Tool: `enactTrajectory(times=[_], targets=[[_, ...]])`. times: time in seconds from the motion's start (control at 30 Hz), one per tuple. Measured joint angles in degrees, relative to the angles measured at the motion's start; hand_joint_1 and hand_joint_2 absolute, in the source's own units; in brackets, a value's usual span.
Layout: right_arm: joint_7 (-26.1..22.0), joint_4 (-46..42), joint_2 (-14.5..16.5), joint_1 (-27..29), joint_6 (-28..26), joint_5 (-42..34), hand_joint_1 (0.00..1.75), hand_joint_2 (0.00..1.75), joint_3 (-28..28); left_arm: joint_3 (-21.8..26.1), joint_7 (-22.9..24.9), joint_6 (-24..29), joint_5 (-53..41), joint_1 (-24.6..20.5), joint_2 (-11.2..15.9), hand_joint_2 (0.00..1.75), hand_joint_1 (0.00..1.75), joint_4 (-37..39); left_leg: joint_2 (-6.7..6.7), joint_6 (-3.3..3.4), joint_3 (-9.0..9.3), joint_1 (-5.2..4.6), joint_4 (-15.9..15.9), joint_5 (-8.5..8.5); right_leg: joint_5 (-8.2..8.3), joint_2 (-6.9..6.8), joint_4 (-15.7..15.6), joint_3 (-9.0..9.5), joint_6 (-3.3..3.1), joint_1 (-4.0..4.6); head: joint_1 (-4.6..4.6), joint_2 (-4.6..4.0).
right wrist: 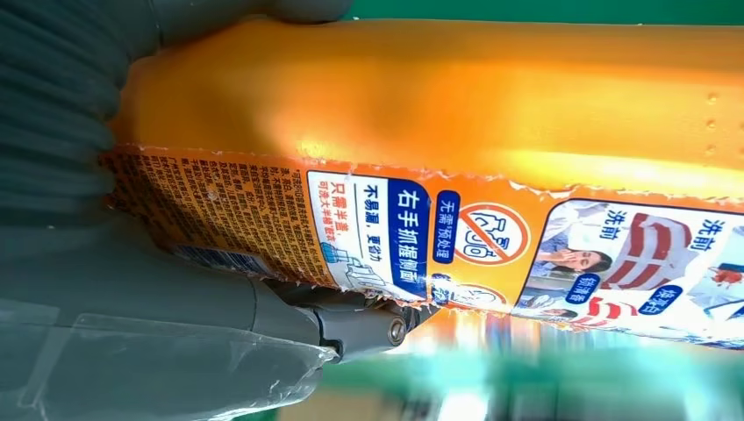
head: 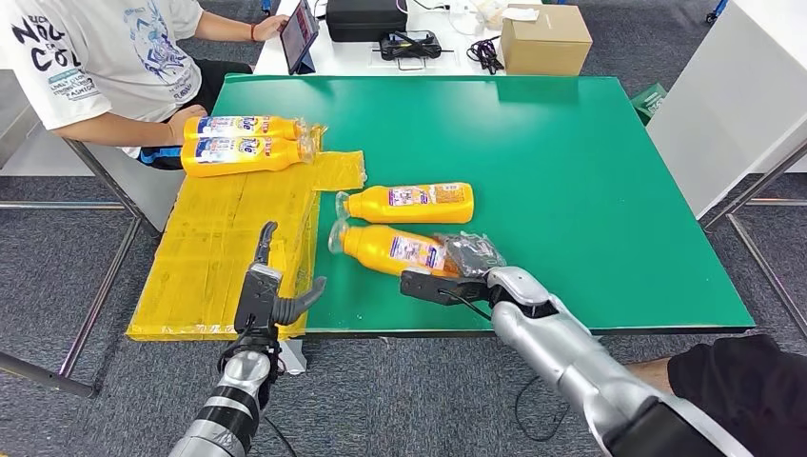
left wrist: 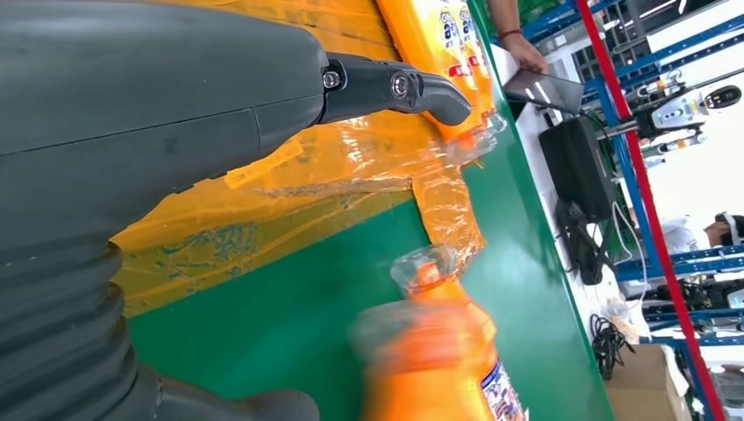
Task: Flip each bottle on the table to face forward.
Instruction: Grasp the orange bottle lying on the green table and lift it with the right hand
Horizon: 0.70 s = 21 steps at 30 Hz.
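Observation:
Several orange bottles lie on their sides. My right hand grips the base end of the near bottle on the green table; its back label fills the right wrist view, pressed against my palm. A second bottle lies just behind it, cap to the left. Two more bottles rest on the yellow sheet at the far left. My left hand hovers open over the sheet's near edge, and its fingers point toward the near bottle's cap.
A person in a white shirt sits at the far left corner beside the two far bottles. Behind the green table stand a tablet, a black case and a cardboard box. A white table stands to the right.

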Motion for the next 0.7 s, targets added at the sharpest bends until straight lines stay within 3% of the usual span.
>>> enactTrajectory(times=[0.2, 0.33, 0.5, 0.7], targets=[[-5.17, -21.41, 4.14, 13.89, -21.8, 5.59, 1.75, 1.75, -16.83, 1.49, 2.09, -2.53, 0.88, 3.66, 0.0, 1.75, 0.0, -4.83, -0.13, -0.01, -0.11, 0.03, -0.01, -0.02, -0.09, -0.07, 0.0, -0.1, -0.01, 0.03, 0.0, 0.0], [-11.9, -34.37, 7.56, 21.41, -31.23, 4.06, 1.75, 1.75, -27.01, 2.1, 4.19, -6.35, 4.35, 5.6, -0.09, 1.75, 0.0, -8.87, -0.23, -0.01, -0.16, 0.02, -0.02, -0.04, -0.18, -0.15, -0.02, -0.11, 0.07, 0.01, 0.03, 0.0], [-19.97, -44.43, 12.04, 28.15, -33.93, 1.85, 1.75, 1.75, -36.62, 2.4, 7.15, -11.42, 9.5, 6.59, -0.42, 1.75, 0.0, -13.31, -0.2, 0.01, -0.14, -0.05, -0.02, -0.07, -0.15, -0.14, -0.05, -0.12, 0.11, -0.07, 0.01, 0.0], [-23.32, -47.42, 14.68, 31.53, -32.54, -5.3, 1.75, 1.75, -41.14, 1.09, 11.32, -22.29, 21.14, 7.4, -0.66, 1.75, 0.0, -16.69, -0.19, 0.02, -0.13, -0.05, -0.02, -0.04, -0.14, -0.14, -0.04, -0.11, 0.11, -0.07, 0.03, 0.0]])
